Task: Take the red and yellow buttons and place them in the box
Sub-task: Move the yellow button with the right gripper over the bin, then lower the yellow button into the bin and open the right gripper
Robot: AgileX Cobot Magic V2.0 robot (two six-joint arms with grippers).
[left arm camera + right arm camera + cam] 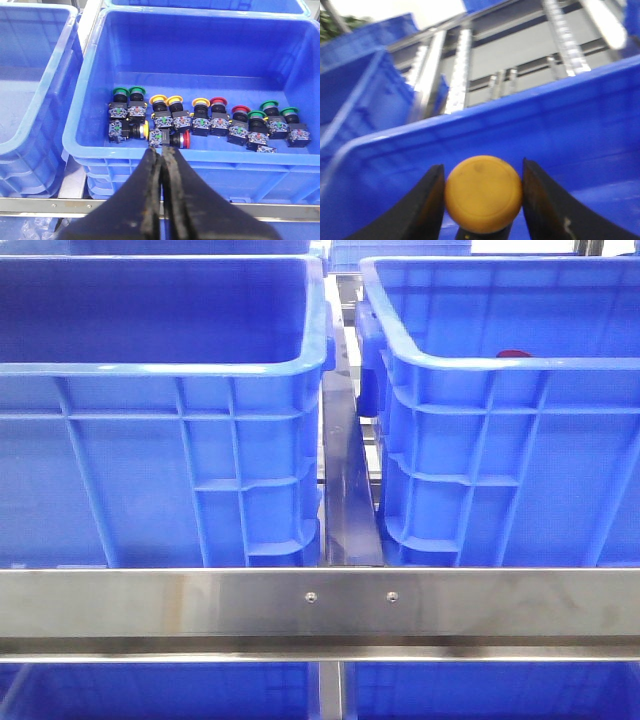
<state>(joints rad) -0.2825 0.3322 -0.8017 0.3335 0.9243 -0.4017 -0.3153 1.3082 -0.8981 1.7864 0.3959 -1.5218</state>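
In the left wrist view a blue crate [85, 90] holds a row of push buttons: yellow-capped ones [159, 100], red-capped ones [218, 102] and green-capped ones [120, 91]. My left gripper [161, 152] is shut and empty, above the crate's near rim, close to a red button lying on its side [186, 139]. My right gripper [481, 165] is shut on a yellow button [483, 193], its cap facing the camera, low inside a blue crate [530, 130]. I cannot tell which crate. In the front view a red piece [513, 354] peeks over the right crate's rim [500, 365]; no gripper shows there.
A second blue crate [30, 100], empty where visible, stands beside the button crate. In the front view the left crate [160, 370] and the right crate flank a narrow gap [345, 470]. A steel rail [320, 600] crosses in front, with more blue crates below.
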